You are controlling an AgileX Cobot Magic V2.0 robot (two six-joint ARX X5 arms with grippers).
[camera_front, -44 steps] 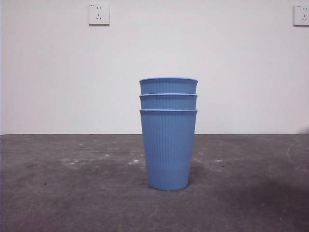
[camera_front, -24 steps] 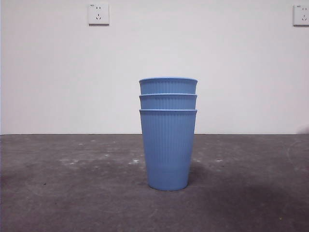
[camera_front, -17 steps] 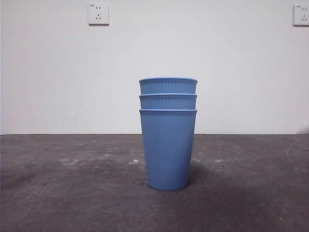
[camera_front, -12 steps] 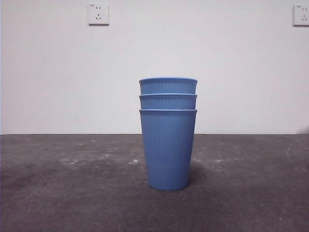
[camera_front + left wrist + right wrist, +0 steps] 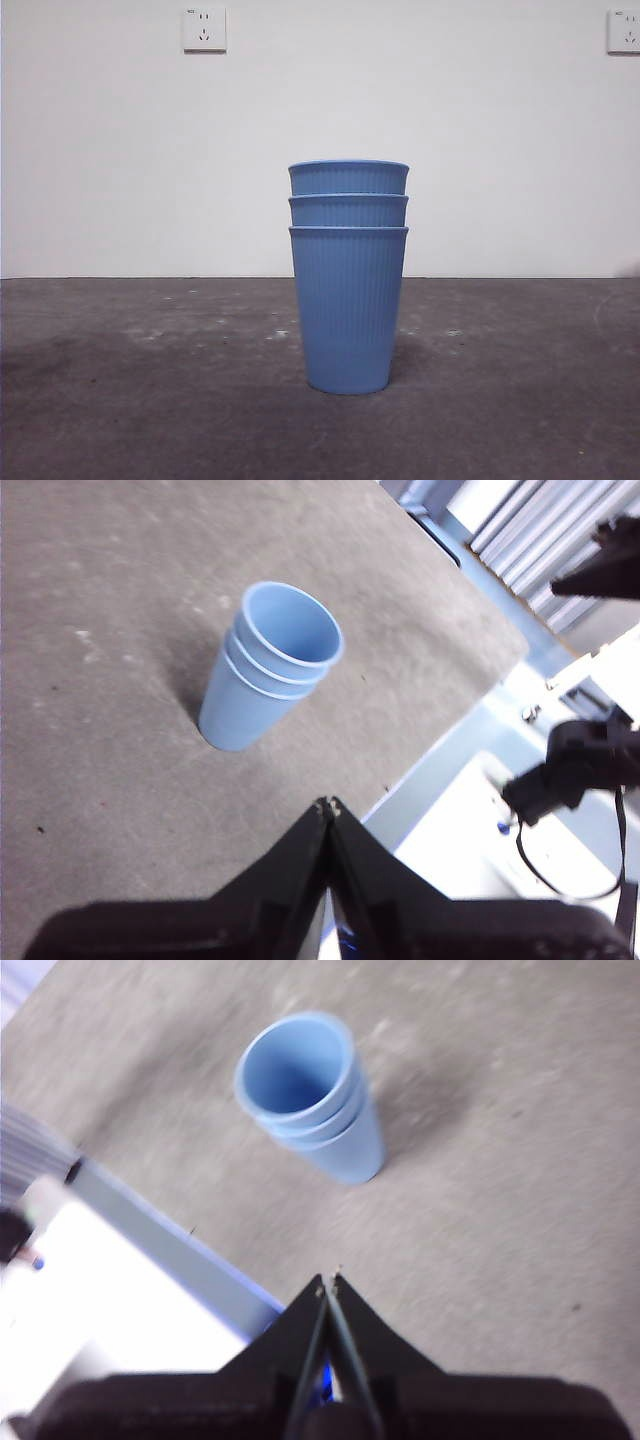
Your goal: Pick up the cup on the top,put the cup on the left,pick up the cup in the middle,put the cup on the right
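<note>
Nothing moved since the earlier frames: three nested cups (image 5: 348, 277) standing upright at frame centre on the counter (image 5: 150, 400). Left gripper (image 5: 328, 805) and right gripper (image 5: 330, 1280) both clenched, well apart from the stack. Best to open fingers wide, pinch only the top cup (image 5: 348, 177) rim, lift straight. Top cup empty inside.

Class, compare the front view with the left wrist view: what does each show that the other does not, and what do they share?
Only the front view shows the wall sockets and the stack's three stepped rims side-on. Only the left wrist view shows the left gripper, jaws shut, apart from the cups, the top cup's hollow inside, and the table edge. Both show the blue cup stack upright on the grey table.
</note>
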